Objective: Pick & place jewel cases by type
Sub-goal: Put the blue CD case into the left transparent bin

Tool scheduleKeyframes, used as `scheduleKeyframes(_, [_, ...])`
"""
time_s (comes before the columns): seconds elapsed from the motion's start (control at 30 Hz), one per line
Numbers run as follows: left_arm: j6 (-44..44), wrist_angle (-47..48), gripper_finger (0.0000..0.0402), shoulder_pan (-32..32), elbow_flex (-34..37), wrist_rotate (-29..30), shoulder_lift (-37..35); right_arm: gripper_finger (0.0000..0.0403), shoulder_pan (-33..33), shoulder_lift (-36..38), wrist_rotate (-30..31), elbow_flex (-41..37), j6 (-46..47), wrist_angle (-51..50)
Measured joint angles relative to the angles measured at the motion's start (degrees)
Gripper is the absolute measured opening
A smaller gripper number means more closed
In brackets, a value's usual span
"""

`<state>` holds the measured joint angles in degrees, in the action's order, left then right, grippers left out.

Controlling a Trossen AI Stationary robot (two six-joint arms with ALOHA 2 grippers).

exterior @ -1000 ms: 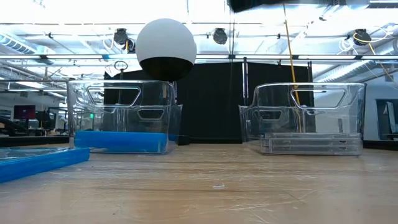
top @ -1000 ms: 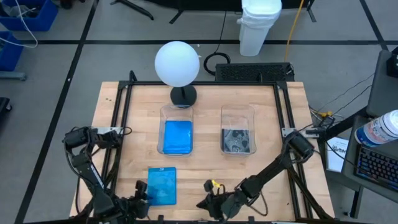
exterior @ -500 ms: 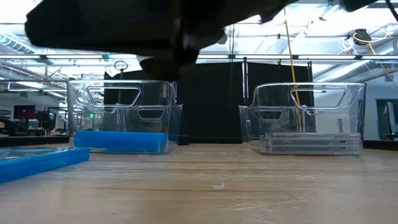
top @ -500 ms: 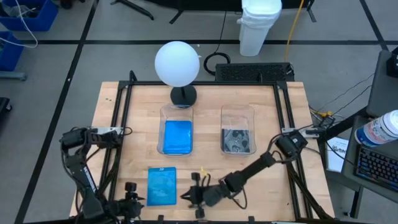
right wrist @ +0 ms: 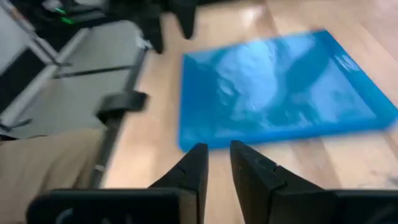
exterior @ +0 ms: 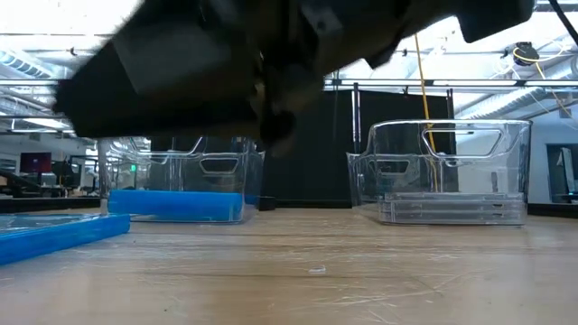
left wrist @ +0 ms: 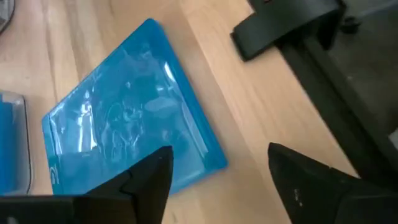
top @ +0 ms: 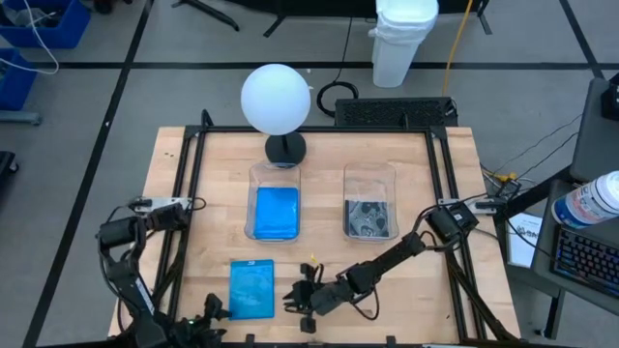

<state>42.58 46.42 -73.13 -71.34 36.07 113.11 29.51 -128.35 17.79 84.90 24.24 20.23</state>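
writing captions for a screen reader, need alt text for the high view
A blue jewel case lies flat on the wooden table, with the right gripper just beside it and the left gripper at the near edge. Behind stand two clear tubs, one holding blue cases, one clear cases.

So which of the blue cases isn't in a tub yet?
The blue jewel case lying flat on the bare table near the front edge, beside the right tool. The other blue one sits inside the left tub.

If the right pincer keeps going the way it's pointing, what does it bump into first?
Most likely the loose blue jewel case lying on the table: the right pincer points at its near edge, nothing showing between.
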Motion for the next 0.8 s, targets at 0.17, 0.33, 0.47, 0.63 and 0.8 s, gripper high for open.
scheduleKeyframes(0.17, [-1.08,0.76,0.0279,1.01,-0.17,1.08,2.24,0.0022,-0.14,-0.06,3.33,-0.02,5.13,-6.11])
scheduleKeyframes(0.33, [-1.89,2.19,0.0271,2.37,-0.15,-0.72,2.33,0.0003,-0.43,-2.54,2.41,-0.09,6.88,-5.2])
scheduleKeyframes(0.47, [-2.2,4.04,0.0253,2.42,-0.08,-1.31,2.33,0.0007,-0.77,-4.05,1.39,-0.01,8.2,-3.89])
scheduleKeyframes(0.63, [0.35,5.56,0.0242,1.21,0.09,-1.33,1.01,0.0002,-0.78,-4.52,1.58,0.02,8.12,-3.74])
scheduleKeyframes(0.8, [9.47,10.1,0.0242,0.48,0.07,-3.57,0.36,0.0003,-0.8,-4.63,1.63,0.0,6.35,-2.53])
